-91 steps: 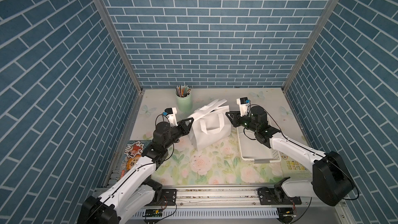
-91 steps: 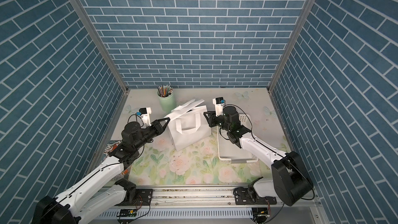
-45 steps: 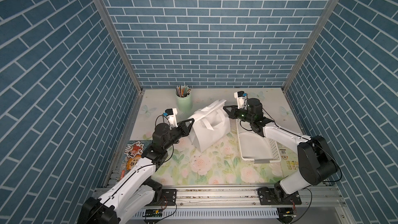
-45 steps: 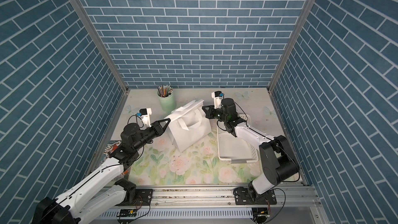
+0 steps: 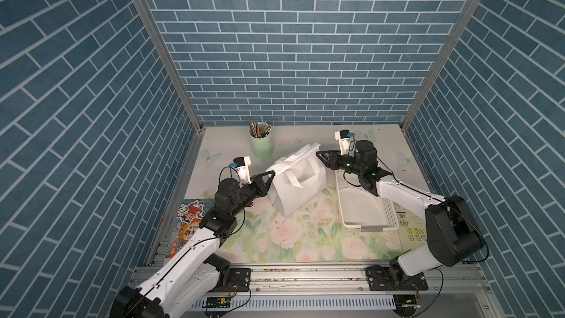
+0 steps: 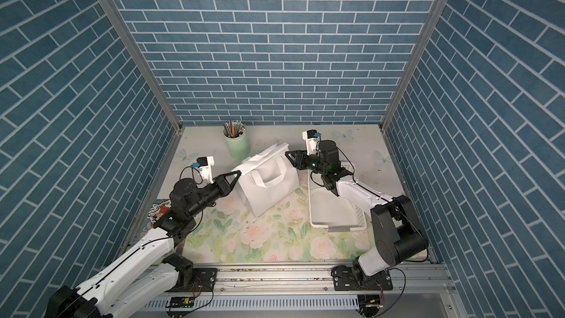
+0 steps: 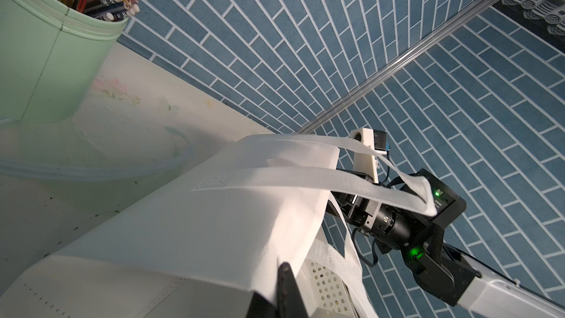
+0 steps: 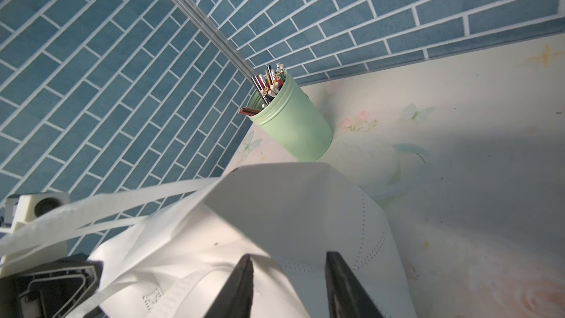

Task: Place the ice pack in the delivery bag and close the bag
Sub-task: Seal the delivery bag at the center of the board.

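left end effector (image 5: 271,174) pinching delivery bag (image 5: 295,189) rim; right end effector (image 8: 287,260) parted (by opposite rim)

delivery bag (image 5: 293,191) matt white fabric; basket (image 5: 389,214) smooth perforated plastic.

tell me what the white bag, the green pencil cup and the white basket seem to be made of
delivery bag: likely non-woven fabric, matte; soft folds, dotted embossed straps, stitch lines.
pencil cup: painted metal or plastic, satin green; it has a vertical seam and a ridged rim, but I can't say which material.
basket: rigid plastic, slightly glossy; rows of punched holes in its wall.
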You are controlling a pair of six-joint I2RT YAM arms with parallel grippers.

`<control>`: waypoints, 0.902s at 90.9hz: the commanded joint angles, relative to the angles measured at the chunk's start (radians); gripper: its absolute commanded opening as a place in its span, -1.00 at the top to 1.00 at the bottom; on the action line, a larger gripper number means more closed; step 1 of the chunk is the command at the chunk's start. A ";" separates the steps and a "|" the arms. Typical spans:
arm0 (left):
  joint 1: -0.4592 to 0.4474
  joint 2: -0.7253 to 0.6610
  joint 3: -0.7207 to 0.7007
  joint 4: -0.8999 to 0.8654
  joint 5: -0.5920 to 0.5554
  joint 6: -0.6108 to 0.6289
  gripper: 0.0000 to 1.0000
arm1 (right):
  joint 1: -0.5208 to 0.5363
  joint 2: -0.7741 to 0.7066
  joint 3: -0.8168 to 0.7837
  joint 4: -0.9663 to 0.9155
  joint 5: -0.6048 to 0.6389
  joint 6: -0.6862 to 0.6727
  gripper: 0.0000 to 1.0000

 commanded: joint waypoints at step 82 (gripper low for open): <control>0.000 0.019 0.023 -0.008 0.103 0.006 1.00 | -0.009 0.119 -0.017 0.393 -0.108 0.077 1.00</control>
